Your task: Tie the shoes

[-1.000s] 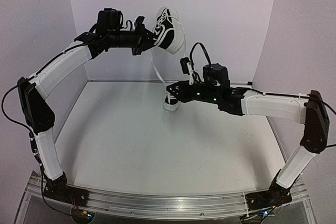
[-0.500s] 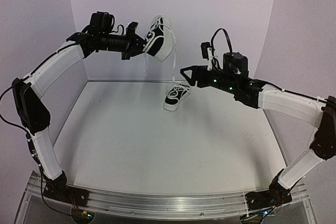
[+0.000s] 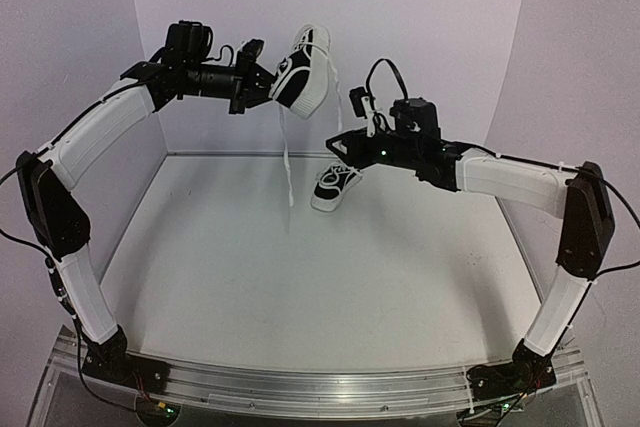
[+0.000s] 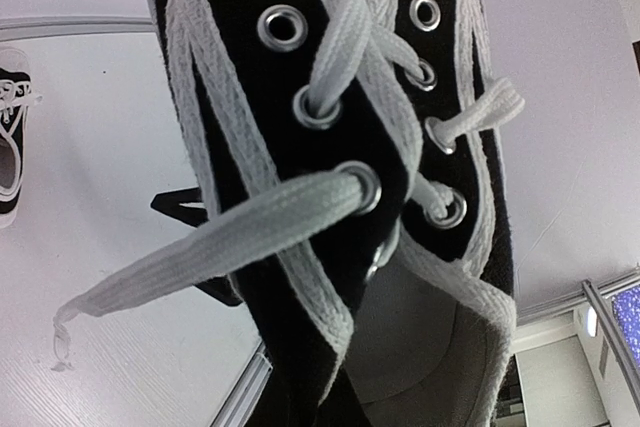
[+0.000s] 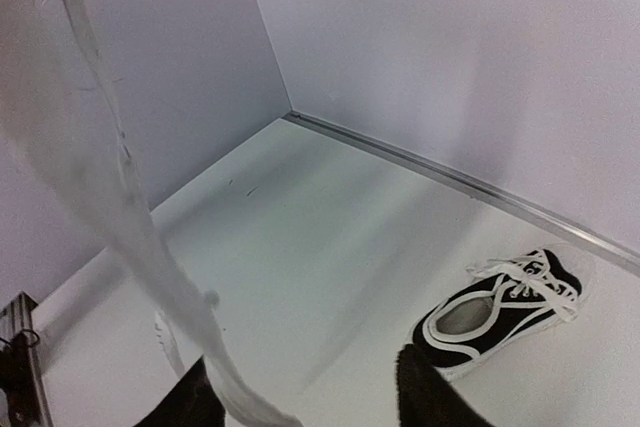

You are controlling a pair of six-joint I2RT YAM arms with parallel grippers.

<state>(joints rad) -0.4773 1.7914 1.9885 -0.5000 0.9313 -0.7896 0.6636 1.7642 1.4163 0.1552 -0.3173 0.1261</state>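
Because the left fingers (image 3: pixel 262 85) clench one shoe (image 3: pixel 303 69) at its heel end and hold it high, its untied lace (image 5: pixel 120 197) hangs free and runs down between the right fingers (image 5: pixel 425 399). These stand apart, not pinching it, probably ready to catch it. The other shoe (image 3: pixel 335 185) lies on the surface (image 3: pixel 250 267) below them. Both shoes are black with white soles and long white laces.

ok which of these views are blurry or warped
top external: sharp but wide-angle, the table edges bow; left wrist: lifted shoe fills the frame, crisp; right wrist: hanging lace near the lens is blurred, shoe on the table in focus
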